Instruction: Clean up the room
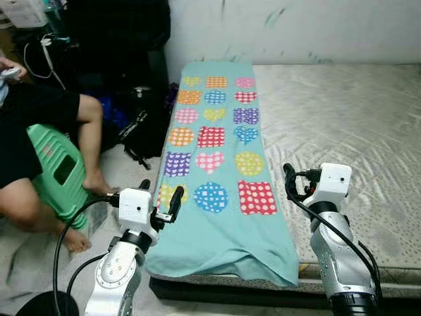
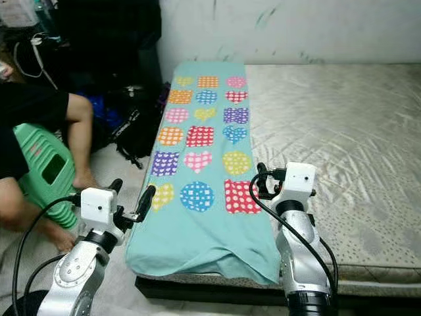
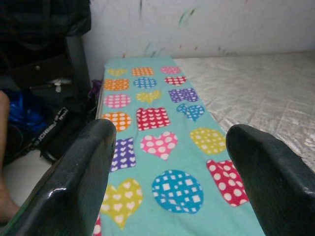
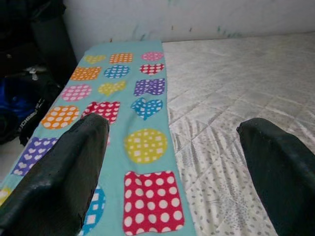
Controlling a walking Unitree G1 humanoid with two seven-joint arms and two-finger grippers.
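Your two grippers are hovering at the foot of the bed, the left gripper [image 1: 160, 199] and the right gripper [image 1: 290, 182] both with fingers spread wide and holding nothing. Between and beyond them the teal blanket [image 1: 214, 164], patterned with dotted hearts, squares and circles, is lying flat along the left side of the mattress [image 1: 342, 118]. Its long axis is running straight away from your fingers toward the wall [image 1: 296, 29], and its near hem is drooping over the bed's edge just below them. Both arms are sitting about equally near that hem, one at each corner. Left of your left fingers, a person [image 1: 39, 131] is sitting on a green stool [image 1: 56, 171] beside dark bags [image 1: 141, 128] on the floor.
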